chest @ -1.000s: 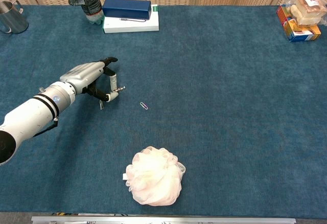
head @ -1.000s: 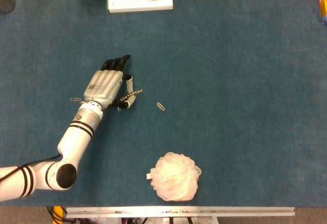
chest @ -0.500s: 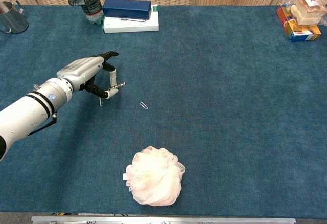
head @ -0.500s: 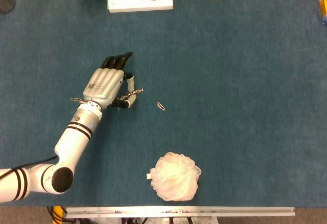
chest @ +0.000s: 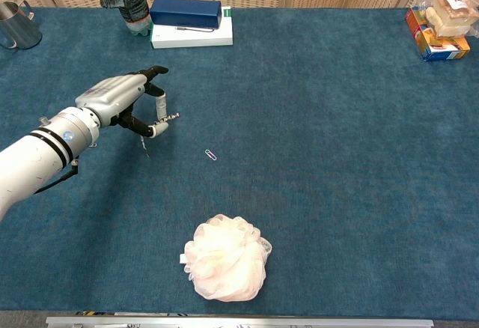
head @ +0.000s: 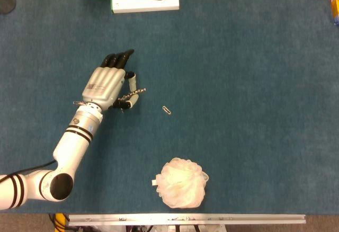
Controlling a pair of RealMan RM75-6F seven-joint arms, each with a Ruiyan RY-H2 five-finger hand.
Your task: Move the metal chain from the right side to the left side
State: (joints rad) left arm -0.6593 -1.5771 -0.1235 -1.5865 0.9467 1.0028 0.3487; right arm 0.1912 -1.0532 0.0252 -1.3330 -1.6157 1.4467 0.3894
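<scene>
Left robot hand pinching the metal chain, above the blue table.

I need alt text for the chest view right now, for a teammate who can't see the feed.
The robot's left hand pinches the short metal chain above the left part of a blue table. A paper clip lies to its right, a pale bath pouf near the front edge, and boxes, a cup and snacks along the back.
</scene>
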